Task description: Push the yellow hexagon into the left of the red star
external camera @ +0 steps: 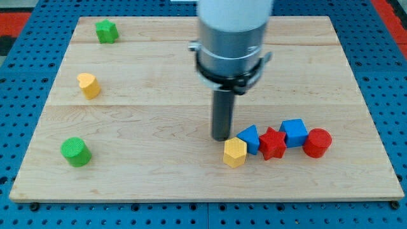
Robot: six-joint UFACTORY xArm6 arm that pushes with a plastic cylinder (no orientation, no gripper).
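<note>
- Counter (159,114): pale wooden board, filling most of the frame, over a blue pegboard surround.
- My tip (221,138): lower end of the dark rod, lower centre of the frame, just above and to the left of the yellow hexagon, touching it or nearly so; I cannot tell which.
- Jaws: none fitted; I carry a plain rod, so nothing is released, clenched or grasped.
- Yellow hexagon (234,152): lower centre of the frame, at the left end of a row of blocks, its right side against the blue triangle.
- Blue triangle (250,138): sits between the yellow hexagon and the red star, slightly higher in the frame than both.
- Red star (273,144): right of the blue triangle, touching it or just beside it.
- Blue cube (294,132): up and right of the red star, close against it.
- Red cylinder (317,142): right end of the row.
- Elsewhere, well apart from the row: green star (107,31) at upper left, a second yellow block (89,85) at middle left, green cylinder (76,152) at lower left.
- Progress, as I judge it: mostly done. The hexagon is near the star's left side but offset to lower left and not yet against it.
- Remaining, as I judge it: a short push toward the frame's right, passing under the blue triangle, without scattering the row.
</note>
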